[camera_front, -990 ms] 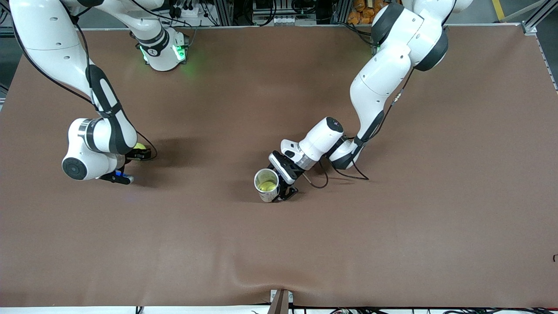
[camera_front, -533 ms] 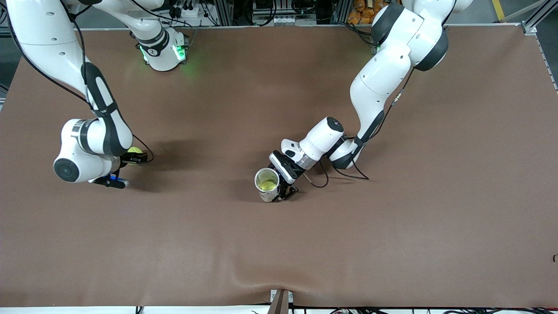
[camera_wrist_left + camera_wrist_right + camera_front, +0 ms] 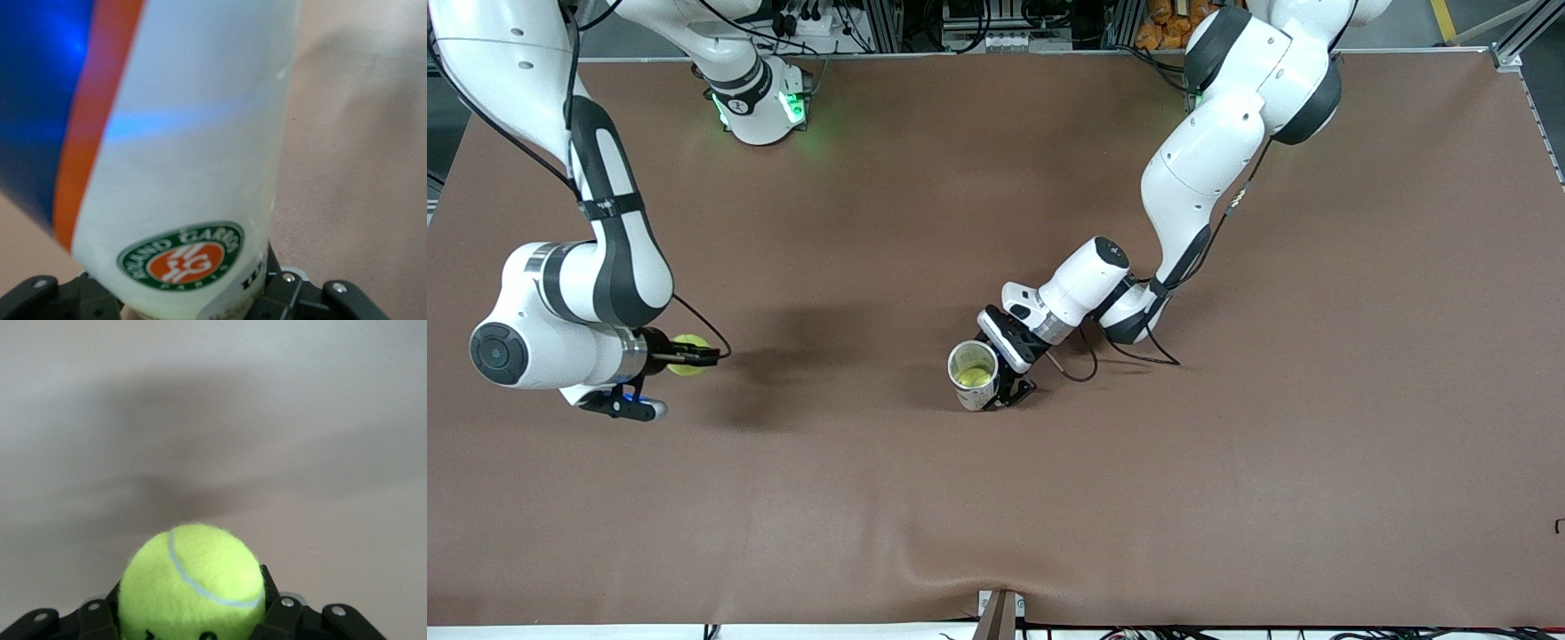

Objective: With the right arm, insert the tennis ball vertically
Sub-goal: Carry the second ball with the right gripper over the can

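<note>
Front: right end effector (image 3: 694,357) clamps the tennis ball (image 3: 687,356) above the worktop (image 3: 1227,444) at the right arm's end. Left end effector (image 3: 1009,378) grips an upright tennis ball can (image 3: 972,376) mid-worktop, probably a ball inside.
Left wrist: can (image 3: 187,147) label fills frame.
Right wrist: ball (image 3: 193,583) between fingers (image 3: 277,617).

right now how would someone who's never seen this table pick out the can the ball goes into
On the brown table, follow the left arm down from its base to the left gripper near the middle. It is shut on the tennis ball can, upright with its mouth open. It is a pale tube with a blue and orange band and a round green logo, and yellow shows inside.
</note>
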Tool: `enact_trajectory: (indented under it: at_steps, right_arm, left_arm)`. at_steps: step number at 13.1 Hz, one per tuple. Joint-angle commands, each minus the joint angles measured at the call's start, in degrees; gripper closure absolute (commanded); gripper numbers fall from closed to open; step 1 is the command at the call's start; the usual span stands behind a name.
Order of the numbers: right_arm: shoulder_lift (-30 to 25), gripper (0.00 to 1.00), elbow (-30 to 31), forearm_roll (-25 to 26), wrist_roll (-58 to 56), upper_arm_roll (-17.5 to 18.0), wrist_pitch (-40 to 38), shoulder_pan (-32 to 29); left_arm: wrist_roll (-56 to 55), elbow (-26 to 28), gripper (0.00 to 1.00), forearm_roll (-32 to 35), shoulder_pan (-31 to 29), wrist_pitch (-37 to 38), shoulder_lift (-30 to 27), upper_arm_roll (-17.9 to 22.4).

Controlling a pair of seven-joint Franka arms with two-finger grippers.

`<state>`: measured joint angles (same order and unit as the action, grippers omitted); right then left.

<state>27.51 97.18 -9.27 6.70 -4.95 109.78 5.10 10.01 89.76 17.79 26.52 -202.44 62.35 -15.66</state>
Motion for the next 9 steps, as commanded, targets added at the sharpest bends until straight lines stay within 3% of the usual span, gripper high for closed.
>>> enact_trajectory:
  at_steps: [1, 3, 9]
  right_arm:
    - [0.3, 0.27, -5.1, -4.7, 3.0, -0.1, -1.2, 3.7]
    - [0.7, 0.27, -9.3, -8.4, 8.2, -0.1, -0.9, 7.3]
    - [1.8, 0.26, -17.5, -8.5, 27.9, -0.1, -0.6, 16.0]
  left_arm:
    - [-0.4, 5.7, 0.23, -0.1, -0.6, -0.1, -2.2, 0.3]
    - [-0.4, 7.2, 0.23, 0.0, -0.7, -1.1, -2.7, 0.3]
    - [-0.3, 11.6, 0.23, 0.1, -1.4, -1.1, -5.5, -0.1]
